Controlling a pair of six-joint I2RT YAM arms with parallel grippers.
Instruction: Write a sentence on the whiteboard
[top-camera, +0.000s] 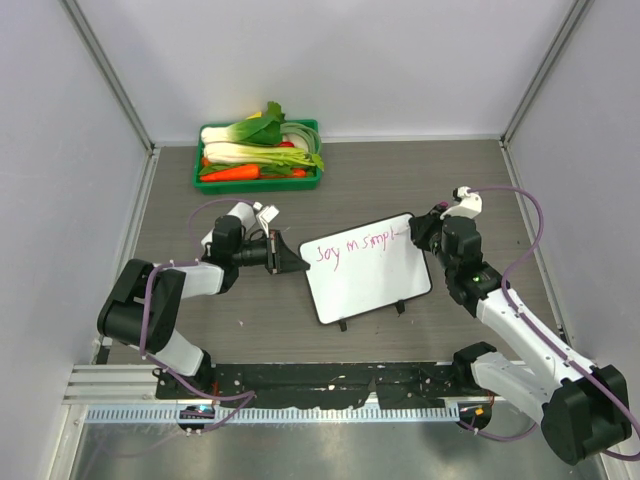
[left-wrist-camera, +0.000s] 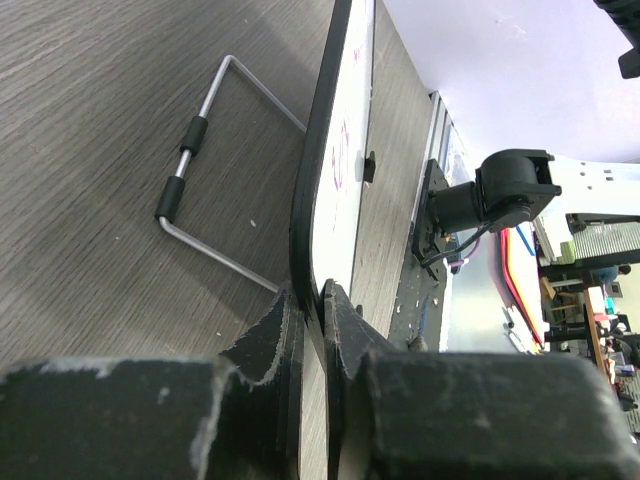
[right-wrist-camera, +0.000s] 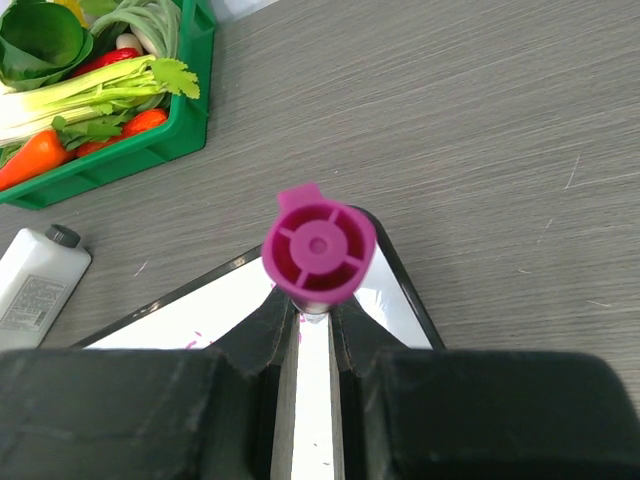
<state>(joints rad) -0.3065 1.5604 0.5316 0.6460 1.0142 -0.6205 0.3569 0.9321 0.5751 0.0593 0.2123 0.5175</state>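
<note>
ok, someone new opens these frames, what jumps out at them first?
The whiteboard propped up in the middle, with pink writing along its top. The left gripper is clamped on its left edge, while the right gripper holds a magenta marker at the board's far right corner. A green tray of vegetables sits at the back, left of centre.

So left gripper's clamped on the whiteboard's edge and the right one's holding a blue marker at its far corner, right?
One thing is off: the marker is magenta, not blue; the right wrist view shows its end between the right gripper fingers. The rest holds: the left gripper is clamped on the whiteboard edge.
</note>
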